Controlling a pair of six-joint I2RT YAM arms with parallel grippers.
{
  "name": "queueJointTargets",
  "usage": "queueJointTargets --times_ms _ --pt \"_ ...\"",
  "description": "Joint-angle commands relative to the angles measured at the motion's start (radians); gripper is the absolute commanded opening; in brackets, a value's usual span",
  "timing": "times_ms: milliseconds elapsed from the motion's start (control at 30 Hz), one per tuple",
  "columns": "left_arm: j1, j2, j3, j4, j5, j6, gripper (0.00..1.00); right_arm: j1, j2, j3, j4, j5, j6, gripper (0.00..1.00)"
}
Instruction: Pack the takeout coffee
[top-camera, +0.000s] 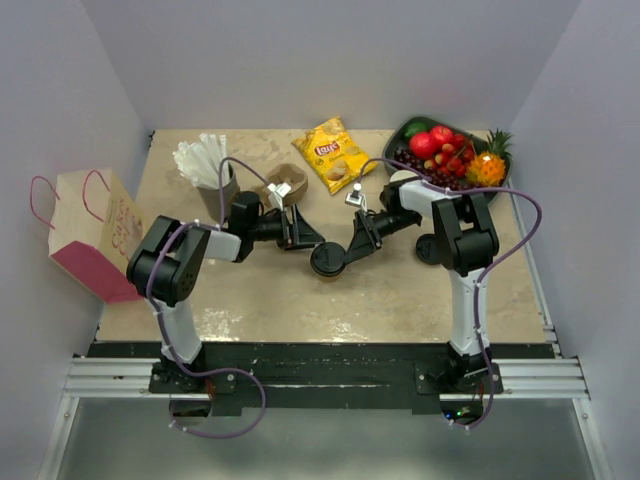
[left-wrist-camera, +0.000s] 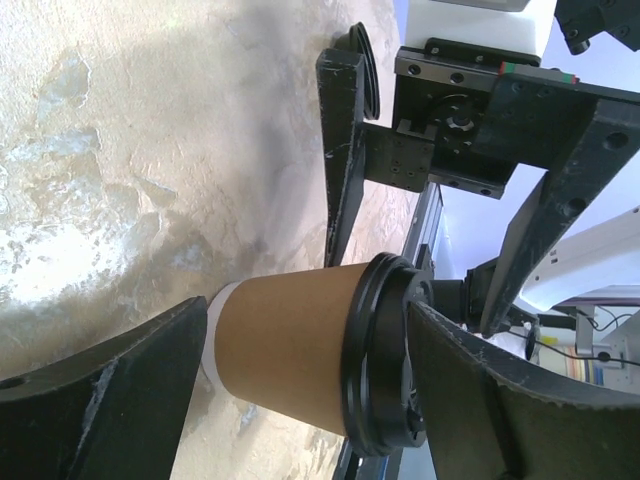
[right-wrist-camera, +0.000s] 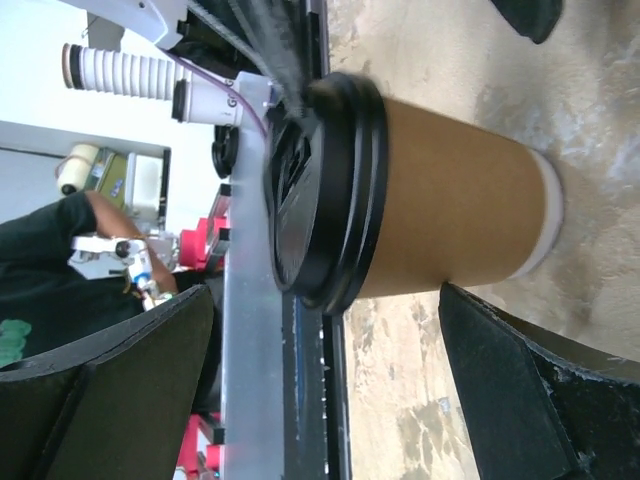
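Seeing the takeout coffee (top-camera: 328, 260) upright mid-table, lid on, sitting at 4 o'clock from the left gripper (top-camera: 305, 238) and 8 o'clock from the right gripper (top-camera: 355, 243). Looks like fingers spread wide on both, pinching nothing, just flanking it.

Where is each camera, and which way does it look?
Top external: above and behind, looking down on the table; left arm and right arm show.
Left wrist: on the left arm, facing the takeout coffee between its own fingers.
Right wrist: on the right arm, facing it from the opposite side, own fingers showing.
Shared: the takeout coffee.
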Motion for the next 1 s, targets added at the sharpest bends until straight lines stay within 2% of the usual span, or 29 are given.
queueJointTargets --times_ms 0,33,100,133,233,333,433,600,733,967 --pt "-0.004 -0.096 -0.005 -0.012 -0.013 0.043 0.87 0.000 -0.107 -0.068 0.181 0.086 0.266 0.99" --pt "-0.005 -0.110 -0.002 -0.033 -0.022 0.069 0.88 -0.002 -0.218 -0.119 0.492 0.148 0.417 0.99" --pt "-0.005 -0.145 0.015 -0.085 -0.047 0.100 0.94 -0.015 -0.334 -0.283 0.782 0.264 0.731 0.99" --pt "-0.004 -0.156 0.024 -0.109 -0.056 0.130 0.97 -0.017 -0.388 -0.299 0.909 0.285 0.776 0.99" --pt "-0.005 -0.191 0.046 -0.182 -0.075 0.181 0.99 -0.014 -0.368 -0.242 0.855 0.282 0.765 0.99" --pt "-0.004 -0.232 0.043 -0.267 -0.101 0.235 0.99 -0.014 -0.394 -0.291 0.971 0.306 0.853 0.99" --pt "-0.004 -0.289 0.009 -0.354 -0.148 0.267 0.99 -0.012 -0.406 -0.322 1.016 0.329 0.914 0.99" --pt "-0.008 -0.351 -0.106 -0.310 -0.165 0.232 0.99 0.004 -0.381 -0.385 1.156 0.314 1.052 0.99" --pt "-0.035 -0.338 -0.115 -0.262 -0.150 0.218 0.99 0.021 -0.339 -0.379 1.267 0.306 1.124 0.99" --pt "-0.070 -0.314 -0.135 -0.236 -0.139 0.209 0.99 0.038 -0.296 -0.373 1.286 0.288 1.154 0.97"
